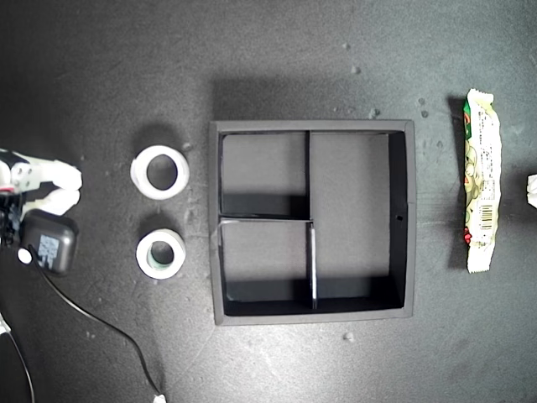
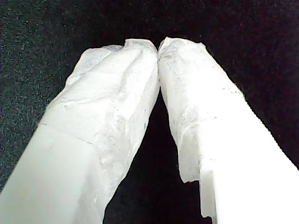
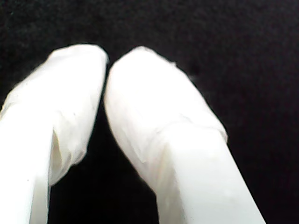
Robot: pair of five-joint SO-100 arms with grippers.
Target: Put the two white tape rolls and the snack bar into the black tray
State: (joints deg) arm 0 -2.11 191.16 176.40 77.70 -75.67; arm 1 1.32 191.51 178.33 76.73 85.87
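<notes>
My first tool (image 2: 158, 46) fills its wrist view: two white tape-wrapped fingers (image 2: 112, 107) meet at the tips, clenched on nothing, over the dark surface (image 2: 37, 37). My second tool (image 3: 106, 63) shows much the same, its white padded fingers (image 3: 154, 107) pressed together at the tips and empty, with only black surface behind.

In the exterior view an arm (image 1: 38, 189) with white fingers and a black motor block sits at the view's left edge; the wrist views do not show whether it is the first or the second. Just to its right lie the two white tape rolls, flat on the surface and a little apart: the larger roll (image 1: 159, 171) above, the smaller roll (image 1: 161, 253) with its greenish-grey core below. Neither touches the arm.

The black tray (image 1: 312, 126) lies in the middle, right of the rolls, its three compartments bare. The snack bar (image 1: 482, 180) lies lengthwise well to the tray's right, far from the arm. A small white piece (image 1: 532, 191) shows at the view's right edge.
</notes>
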